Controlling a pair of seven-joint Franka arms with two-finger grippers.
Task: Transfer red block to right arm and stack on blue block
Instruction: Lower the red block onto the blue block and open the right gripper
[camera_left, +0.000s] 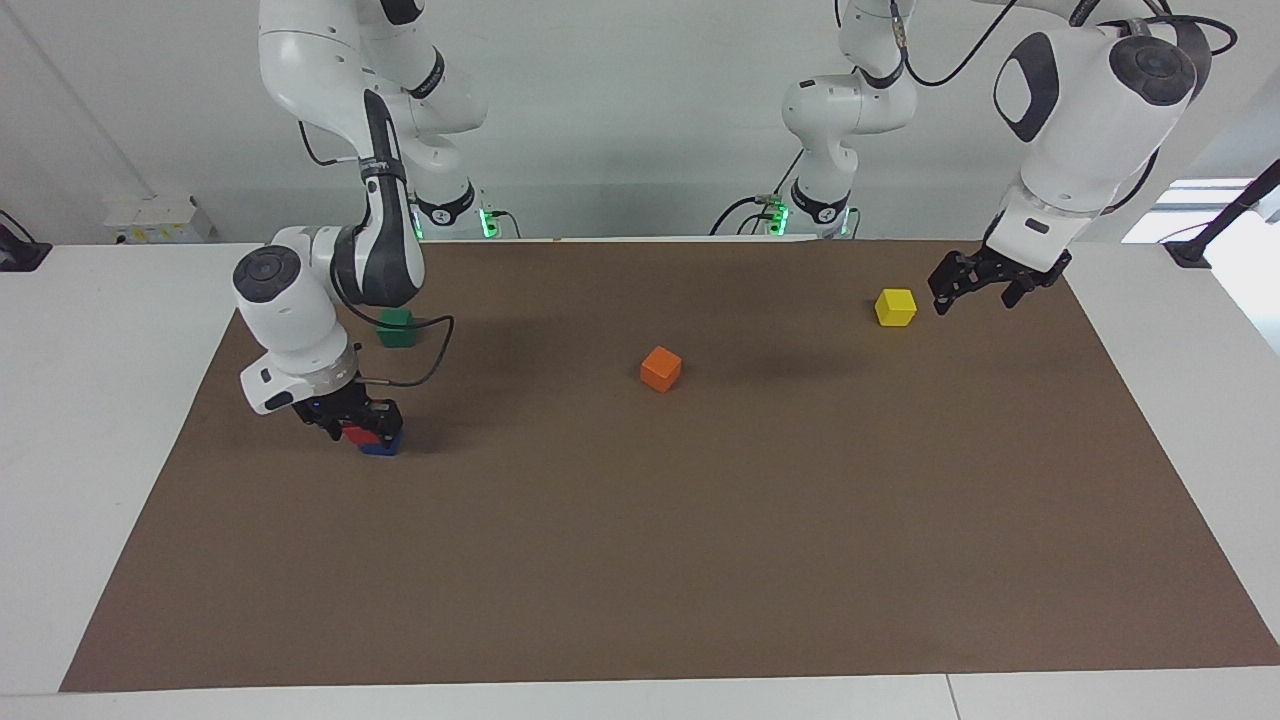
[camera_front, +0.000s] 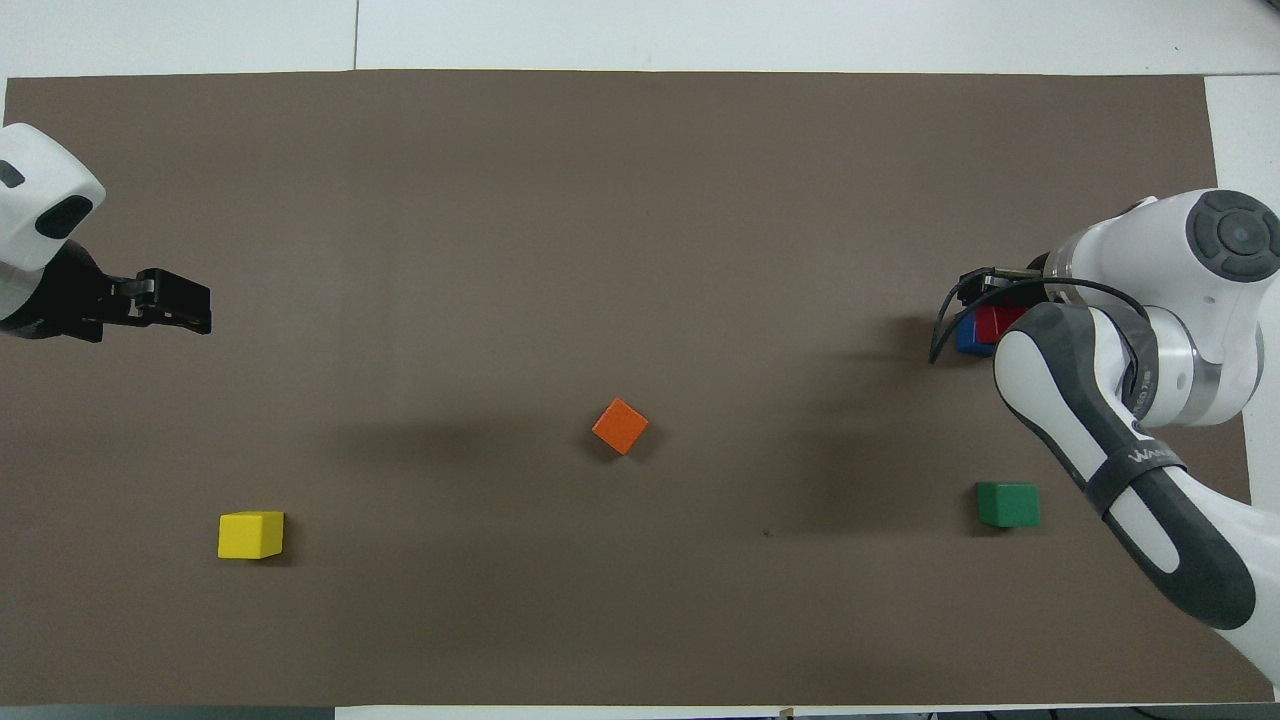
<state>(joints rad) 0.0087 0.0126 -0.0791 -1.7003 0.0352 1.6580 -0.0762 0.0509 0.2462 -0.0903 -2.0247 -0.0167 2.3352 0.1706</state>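
Observation:
My right gripper (camera_left: 362, 428) is low at the right arm's end of the brown mat (camera_left: 700, 560) and is open around the red block (camera_left: 356, 435). The red block sits on top of the blue block (camera_left: 384, 448), which rests on the mat. In the overhead view the red block (camera_front: 998, 322) and the blue block (camera_front: 967, 338) show partly under the right arm's wrist. My left gripper (camera_left: 983, 290) is open and empty, raised over the mat at the left arm's end beside the yellow block (camera_left: 895, 307); it also shows in the overhead view (camera_front: 185, 305).
A green block (camera_left: 396, 327) lies nearer to the robots than the blue block, partly covered by the right arm. An orange block (camera_left: 661, 369) lies in the middle of the mat. White table surrounds the mat.

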